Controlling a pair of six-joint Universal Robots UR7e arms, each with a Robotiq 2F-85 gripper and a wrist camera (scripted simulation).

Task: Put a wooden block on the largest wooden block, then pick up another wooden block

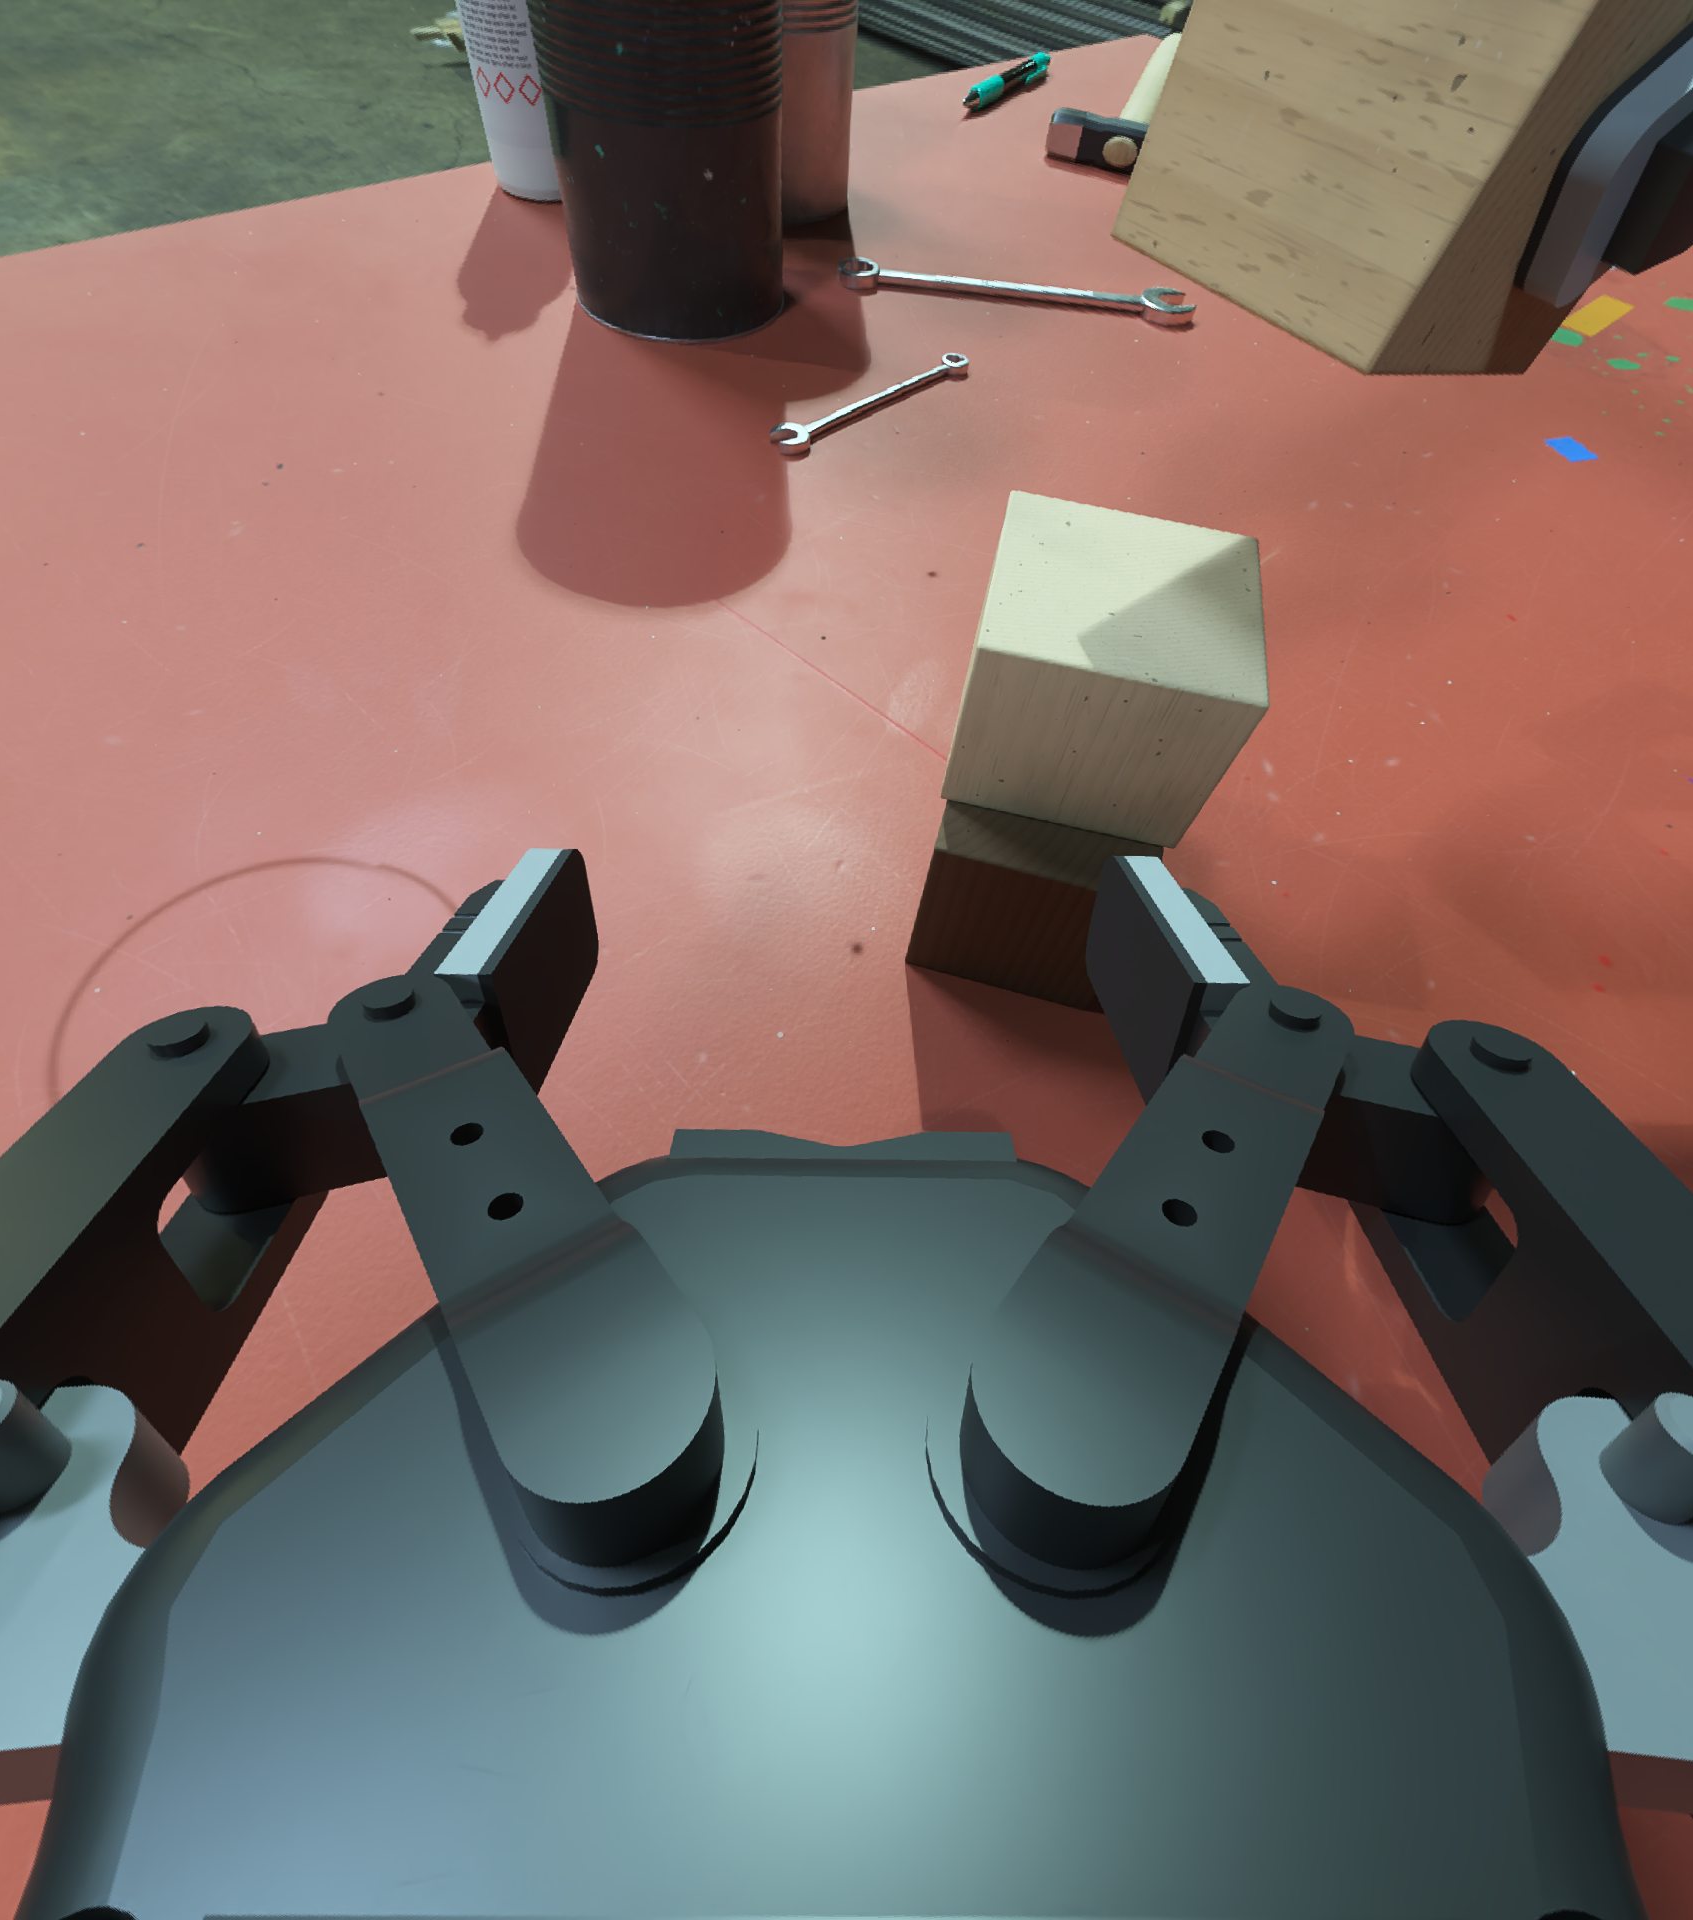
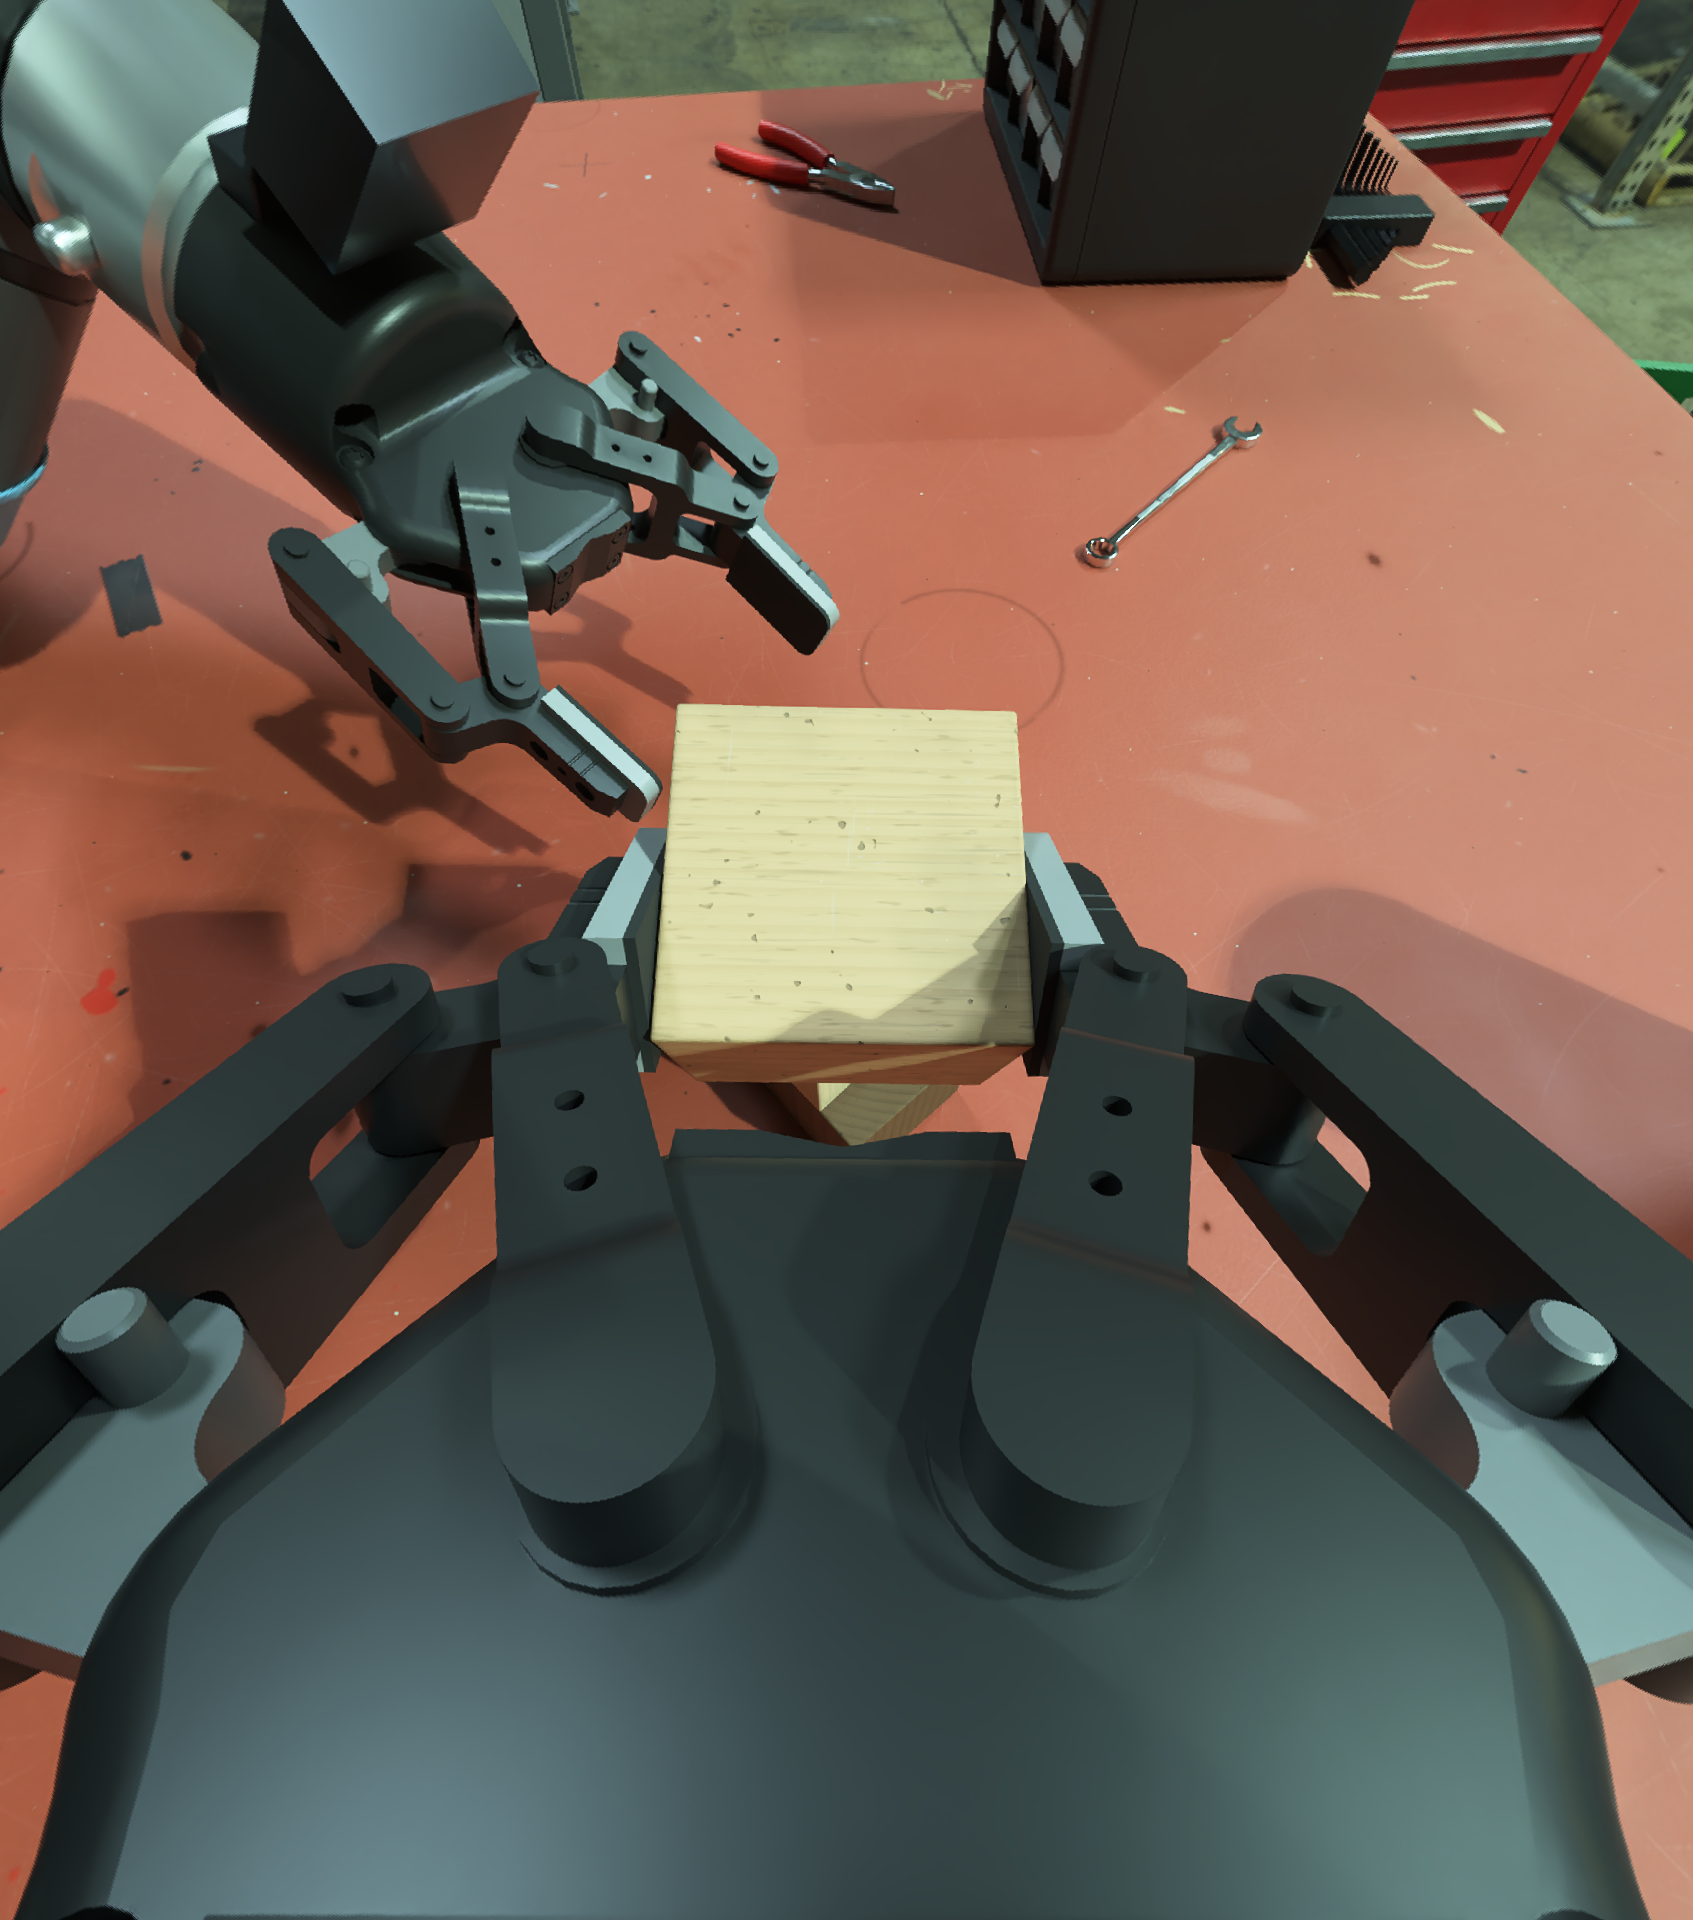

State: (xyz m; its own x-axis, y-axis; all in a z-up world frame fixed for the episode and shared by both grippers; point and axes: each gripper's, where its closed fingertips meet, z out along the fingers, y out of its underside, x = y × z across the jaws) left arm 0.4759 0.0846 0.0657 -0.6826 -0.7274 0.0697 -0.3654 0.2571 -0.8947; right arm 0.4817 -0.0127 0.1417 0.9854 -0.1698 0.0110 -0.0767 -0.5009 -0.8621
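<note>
My right gripper (image 2: pixel 842 914) is shut on a light wooden block (image 2: pixel 837 831) and holds it above the red table. The same block (image 1: pixel 1341 177) hangs at the top right of the left wrist view. A pale wooden block (image 1: pixel 1107 665) sits on a darker wooden block (image 1: pixel 1003 920) on the table. In the right wrist view, a corner of wood (image 2: pixel 868 1112) shows just under the held block. My left gripper (image 1: pixel 847 935) is open and empty low over the table, its right finger (image 1: pixel 1159 940) close beside the lower block. It also shows in the right wrist view (image 2: pixel 717 707).
A dark cup (image 1: pixel 676 166), a white can (image 1: pixel 509 114), a metal can (image 1: pixel 821 104), two wrenches (image 1: pixel 1018 289) (image 1: pixel 868 403), a pen (image 1: pixel 1008 81) and a hammer (image 1: pixel 1096 135) lie at the back. Red pliers (image 2: pixel 806 166), a black box (image 2: pixel 1185 135) and a wrench (image 2: pixel 1169 494) lie beyond.
</note>
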